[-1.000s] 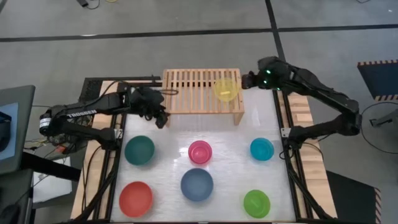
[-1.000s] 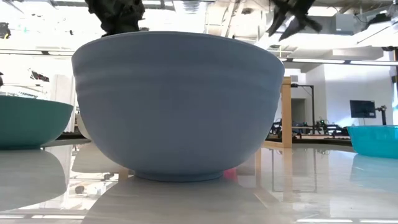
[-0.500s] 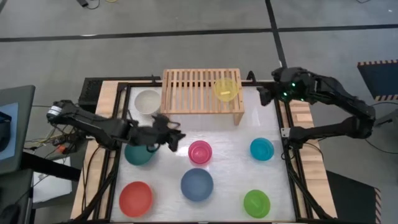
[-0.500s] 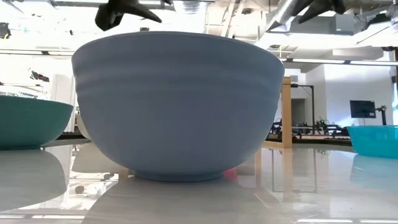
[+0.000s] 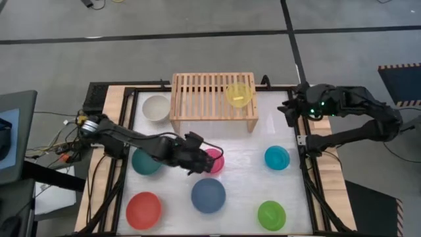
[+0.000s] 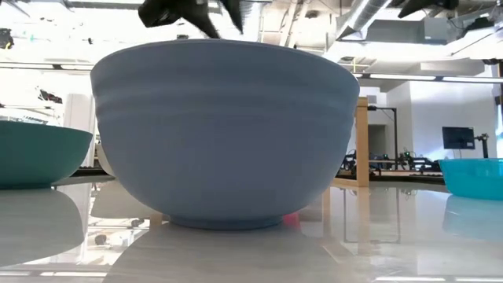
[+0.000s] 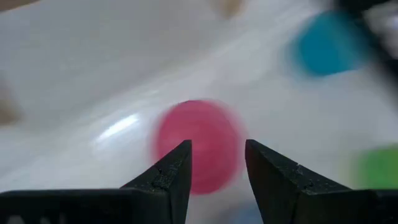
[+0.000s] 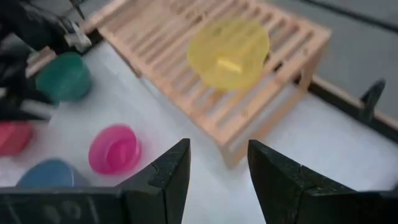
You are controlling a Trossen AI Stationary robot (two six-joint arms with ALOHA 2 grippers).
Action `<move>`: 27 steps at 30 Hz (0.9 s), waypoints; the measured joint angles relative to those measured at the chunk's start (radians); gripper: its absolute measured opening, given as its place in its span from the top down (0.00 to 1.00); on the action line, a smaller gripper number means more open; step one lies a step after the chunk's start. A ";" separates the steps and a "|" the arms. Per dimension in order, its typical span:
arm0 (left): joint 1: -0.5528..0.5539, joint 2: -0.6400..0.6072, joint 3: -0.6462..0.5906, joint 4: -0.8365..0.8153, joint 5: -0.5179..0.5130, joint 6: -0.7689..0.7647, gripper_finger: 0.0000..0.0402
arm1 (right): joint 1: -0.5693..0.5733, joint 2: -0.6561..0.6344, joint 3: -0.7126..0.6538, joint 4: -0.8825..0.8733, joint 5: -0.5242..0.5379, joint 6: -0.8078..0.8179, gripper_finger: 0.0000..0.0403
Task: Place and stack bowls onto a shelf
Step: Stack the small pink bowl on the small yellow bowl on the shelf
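The light-wood shelf [image 5: 214,96] stands at the table's far edge, and a yellow bowl [image 5: 239,94] rests on its slats near the right end. On the table sit white [image 5: 156,107], teal [image 5: 145,162], pink [image 5: 214,160], cyan [image 5: 277,157], dark blue [image 5: 208,195], red [image 5: 144,209] and green [image 5: 272,215] bowls. My left gripper [image 7: 217,163] hovers open above the pink bowl [image 7: 199,146], slanting down, and touches nothing. My right gripper [image 8: 217,163] hangs open by the table's far right edge, right of the shelf, facing the yellow bowl [image 8: 229,51].
The left arm [image 5: 131,139] reaches across the teal bowl. In the low view the dark blue bowl [image 6: 224,134] fills the middle and hides most of the table behind it. The black table frame [image 5: 304,141] runs along the right edge below the right arm.
My left gripper has swung from the shelf's left end toward the near and right side of the table and now stands over the pink bowl; the white bowl shows where it was. My right gripper has drawn back from the yellow bowl toward the table's right edge.
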 joint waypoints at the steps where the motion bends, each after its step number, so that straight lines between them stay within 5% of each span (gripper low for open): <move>1: 0.016 0.024 0.022 -0.047 0.037 -0.013 0.67 | 0.018 0.001 -0.001 -0.016 0.012 0.029 0.54; 14: 0.167 0.226 0.031 -0.076 0.335 0.150 0.67 | 0.217 -0.011 -0.140 -0.025 0.102 0.265 0.54; 27: 0.239 0.250 -0.069 0.009 0.369 0.268 0.67 | 0.298 -0.011 -0.166 -0.025 0.152 0.360 0.54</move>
